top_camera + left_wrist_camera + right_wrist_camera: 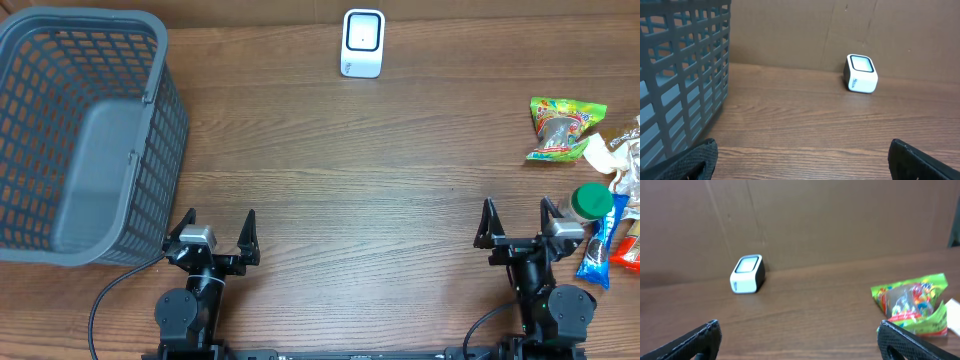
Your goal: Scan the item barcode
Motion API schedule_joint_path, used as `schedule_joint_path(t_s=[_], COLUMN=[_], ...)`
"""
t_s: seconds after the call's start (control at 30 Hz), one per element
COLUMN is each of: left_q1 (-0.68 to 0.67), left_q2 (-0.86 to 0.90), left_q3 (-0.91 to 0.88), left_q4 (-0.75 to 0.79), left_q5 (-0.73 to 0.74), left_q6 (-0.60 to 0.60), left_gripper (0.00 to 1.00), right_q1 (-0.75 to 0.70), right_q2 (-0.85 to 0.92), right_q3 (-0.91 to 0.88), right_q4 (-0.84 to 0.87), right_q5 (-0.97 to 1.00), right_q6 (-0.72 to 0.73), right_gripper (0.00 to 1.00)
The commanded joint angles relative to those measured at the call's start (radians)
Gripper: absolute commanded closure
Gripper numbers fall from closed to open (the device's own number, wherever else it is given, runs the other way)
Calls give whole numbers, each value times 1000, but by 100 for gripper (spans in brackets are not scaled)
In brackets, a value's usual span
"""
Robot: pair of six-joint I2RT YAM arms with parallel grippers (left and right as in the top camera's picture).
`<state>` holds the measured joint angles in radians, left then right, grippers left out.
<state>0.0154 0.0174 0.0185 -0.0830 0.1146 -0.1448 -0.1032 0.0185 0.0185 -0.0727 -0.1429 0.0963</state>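
Shows black two-finger left end effector (219, 220) and right end effector (517, 212) released and empty, green plastic snack packet (563, 128) lying far right on brown wooden table (380, 180), well apart from small white scanner (362, 43); risks snagging neighbouring wrappers (622, 152), hiding barcode.

The brown table (380, 180) is smooth wood-grain with a low sheen. The grey lattice basket (168, 140) looks like matt moulded plastic. The small white box-shaped scanner (362, 43) is smooth, glossy plastic. The green snack bag (562, 128) is shiny, crinkled film. The brown backdrop (790, 30) looks like matt cardboard.
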Motion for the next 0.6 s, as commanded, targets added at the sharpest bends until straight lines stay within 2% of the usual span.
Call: schedule_joint_path(t_s=[0.0, 0.57], left_q1=[4, 4], left_q2=[-11, -11], left_q3=[-7, -7], left_q4=[1, 1], left_q5=[-14, -14], left_q6=[26, 26], left_gripper=[0, 0], right_q1=[-3, -3], right_q2=[-16, -13], right_q3=[-11, -11], right_q4=[5, 1], right_q5=[-4, 10], right_q6=[-12, -18], right_gripper=[0, 0])
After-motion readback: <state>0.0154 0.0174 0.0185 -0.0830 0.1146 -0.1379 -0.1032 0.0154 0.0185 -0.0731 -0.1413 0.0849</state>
